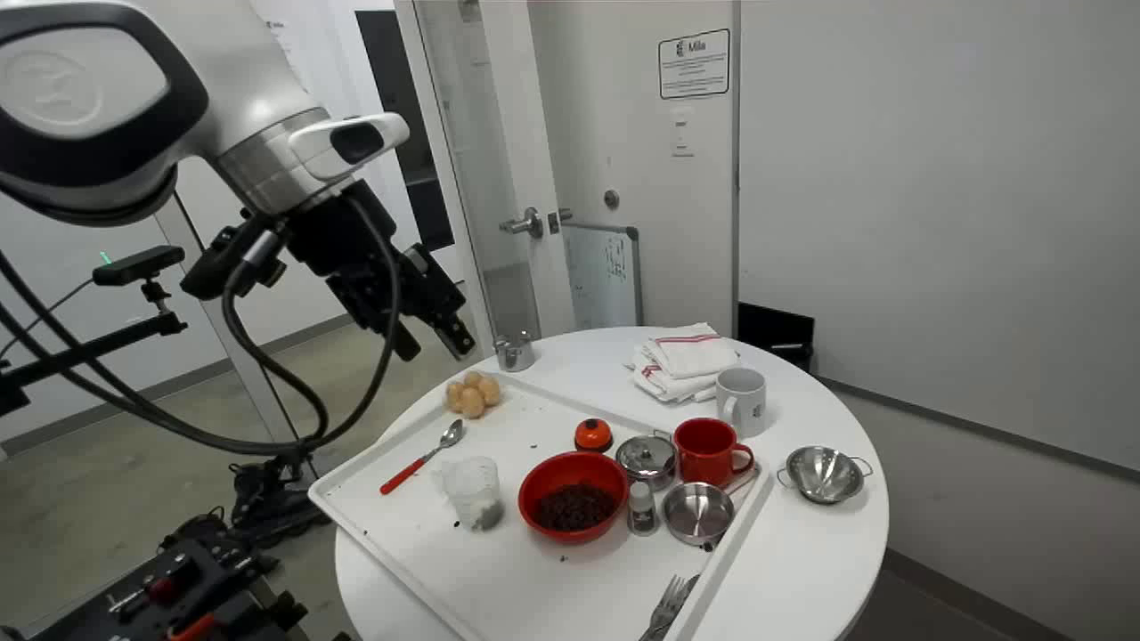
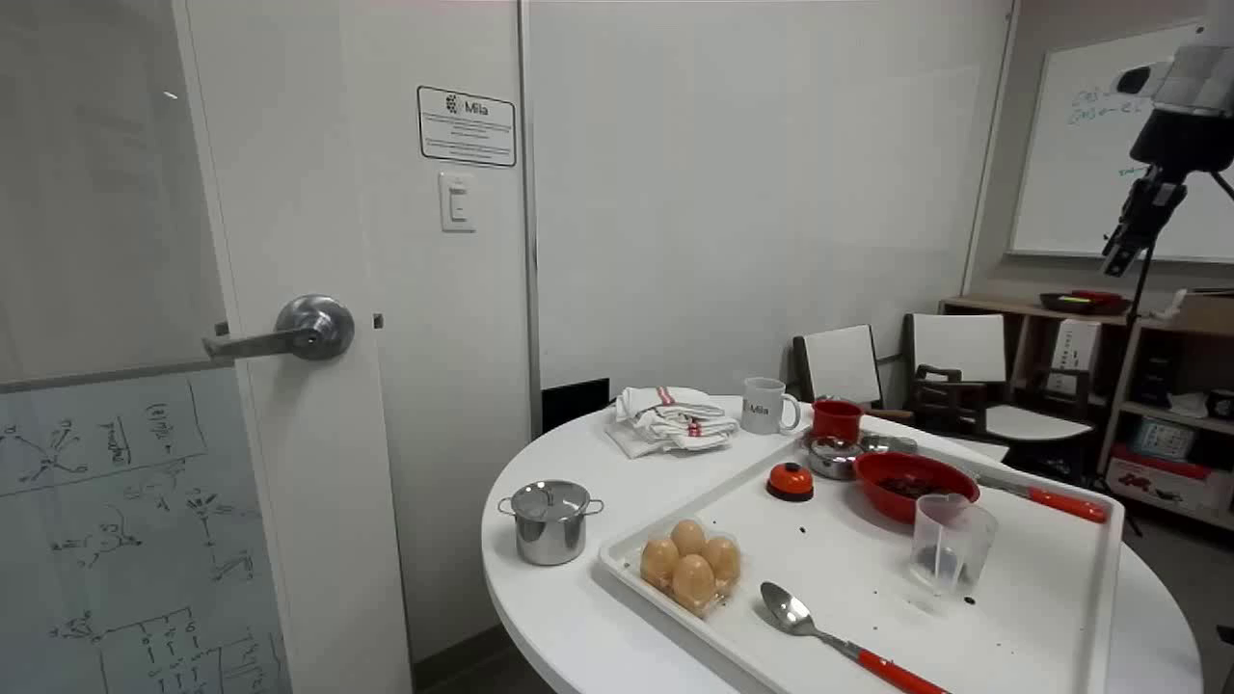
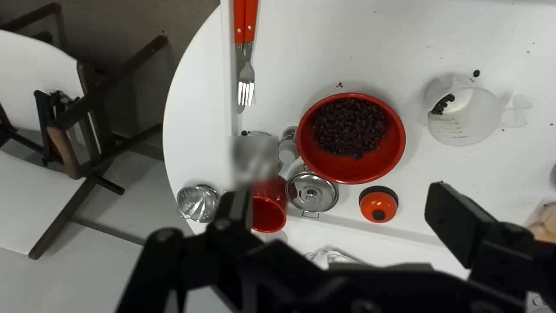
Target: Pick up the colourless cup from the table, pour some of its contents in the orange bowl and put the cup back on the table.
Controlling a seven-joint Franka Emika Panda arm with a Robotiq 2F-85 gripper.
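The colourless cup (image 1: 472,491) is a see-through tumbler standing upright on the white tray, with a few dark beans at its bottom. It also shows in an exterior view (image 2: 954,542) and, with its handle, in the wrist view (image 3: 467,119). The red-orange bowl (image 1: 534,485) stands beside it and holds many dark beans; it also shows in the wrist view (image 3: 347,170). My gripper (image 1: 435,347) is open and empty, high above the round white table (image 1: 810,561) and apart from all dishes. Its two fingers are wide apart in the wrist view (image 3: 339,202).
The tray (image 1: 392,556) also bears eggs (image 1: 473,395), a spoon (image 1: 423,458), an orange timer (image 1: 593,434), a lidded pot (image 1: 647,460), a red mug (image 1: 708,452), a shaker (image 1: 641,509) and a fork (image 1: 666,605). A grey mug (image 1: 741,401), towels (image 1: 684,361) and a colander (image 1: 825,474) stand beyond it.
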